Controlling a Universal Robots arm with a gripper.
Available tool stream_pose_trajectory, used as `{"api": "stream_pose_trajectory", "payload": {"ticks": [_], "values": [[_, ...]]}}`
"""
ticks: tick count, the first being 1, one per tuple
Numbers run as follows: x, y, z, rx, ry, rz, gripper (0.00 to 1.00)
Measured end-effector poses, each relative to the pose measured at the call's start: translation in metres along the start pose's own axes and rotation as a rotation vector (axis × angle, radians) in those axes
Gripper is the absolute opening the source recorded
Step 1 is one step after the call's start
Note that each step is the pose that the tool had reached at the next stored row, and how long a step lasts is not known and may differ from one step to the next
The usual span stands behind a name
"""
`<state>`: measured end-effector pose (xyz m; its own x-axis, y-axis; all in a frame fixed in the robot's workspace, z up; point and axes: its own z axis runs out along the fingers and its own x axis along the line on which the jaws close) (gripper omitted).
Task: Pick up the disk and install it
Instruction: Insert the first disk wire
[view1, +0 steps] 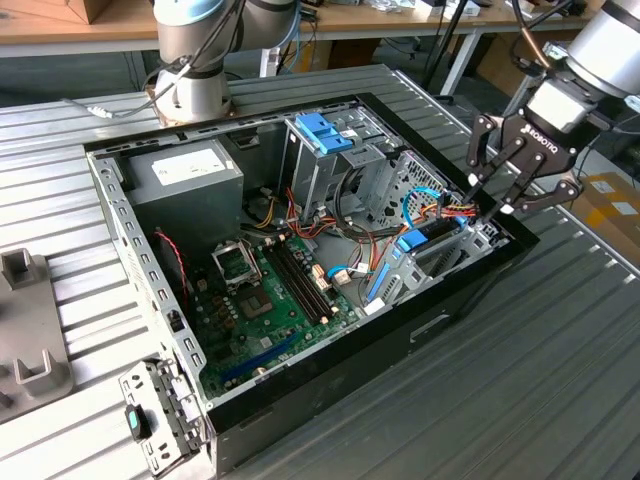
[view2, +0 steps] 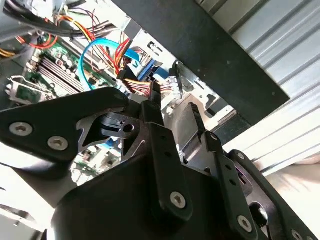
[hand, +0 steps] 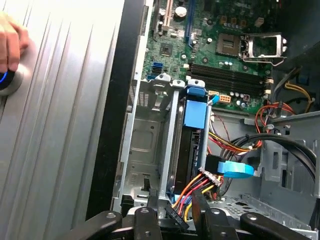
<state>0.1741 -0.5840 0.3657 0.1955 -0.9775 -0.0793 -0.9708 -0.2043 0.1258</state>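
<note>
The disk (view1: 428, 234) stands on edge inside the drive cage at the end of the open computer case (view1: 300, 400) on the exterior view's right, its blue rails showing. In the first wrist view the disk (hand: 189, 150) is a dark strip between blue rails in the cage slot. My gripper (view1: 492, 207) hangs just above that cage, open, with nothing between its fingers. In both wrist views the gripper (hand: 175, 222) (view2: 172, 117) hovers over a bundle of red, yellow and black wires (hand: 192, 187) with a black connector beside the disk.
A grey power-supply box (view1: 190, 175) and a tall metal cage with a blue bracket (view1: 325, 130) fill the case's far side; the motherboard (view1: 275, 290) lies in the middle. A person's hand (hand: 10, 42) rests on the ribbed table (view1: 540, 380). Grey fixtures (view1: 25, 290) stand at the exterior view's left.
</note>
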Motion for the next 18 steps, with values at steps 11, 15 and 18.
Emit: {"api": "stream_pose_trajectory", "payload": {"ticks": [11, 15, 18], "values": [[0.0015, -0.0068, 0.0012, -0.0180, 0.0285, -0.224, 0.40], [0.0017, -0.0074, 0.0038, -0.0221, 0.0345, -0.272, 0.40], [0.0017, -0.0081, 0.0058, -0.0233, 0.0358, -0.283, 0.40]]}}
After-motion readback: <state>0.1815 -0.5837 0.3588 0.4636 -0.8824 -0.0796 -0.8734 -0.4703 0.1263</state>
